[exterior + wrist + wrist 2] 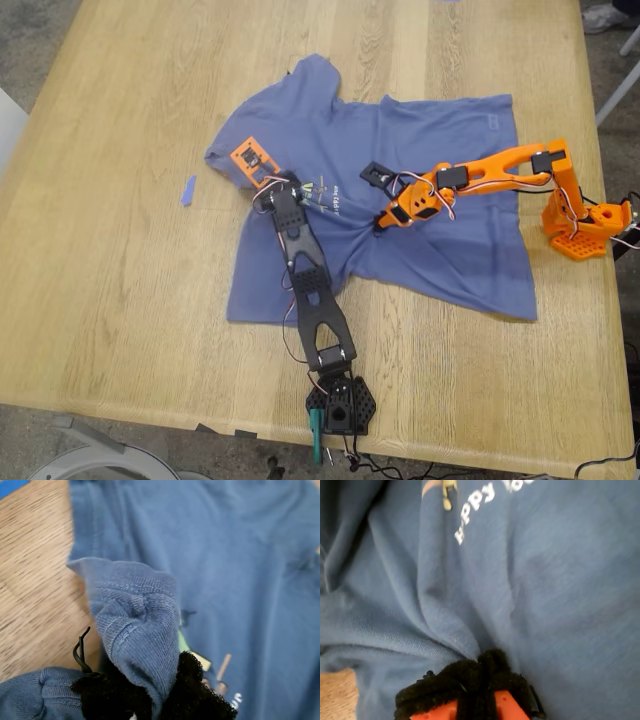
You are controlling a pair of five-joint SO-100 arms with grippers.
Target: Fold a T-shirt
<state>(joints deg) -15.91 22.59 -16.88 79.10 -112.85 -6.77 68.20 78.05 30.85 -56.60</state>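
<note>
So the T-shirt (420, 190) is lying spread out, wrinkled, in the middle of the wooden desk (120, 250), print side up. My first gripper (150, 700) — the one on the black arm (310, 280) coming in from the near edge in the exterior view — is clamped on a bunched-up fold of hem or sleeve edge, and the ribbed blue fabric sticks up out of its fuzzy black pads (195, 690). My second gripper (482, 680), on the orange arm (490, 170) reaching in from the exterior view's right, is pressed down into the shirt just below the lettering (475, 505) with its padded jaws closed together — cloth puckers right at the tips, so it looks pinched on the fabric. A little blue tape scrap (188, 190) sits on the bare wood just off the shirt toward the exterior view's left.
</note>
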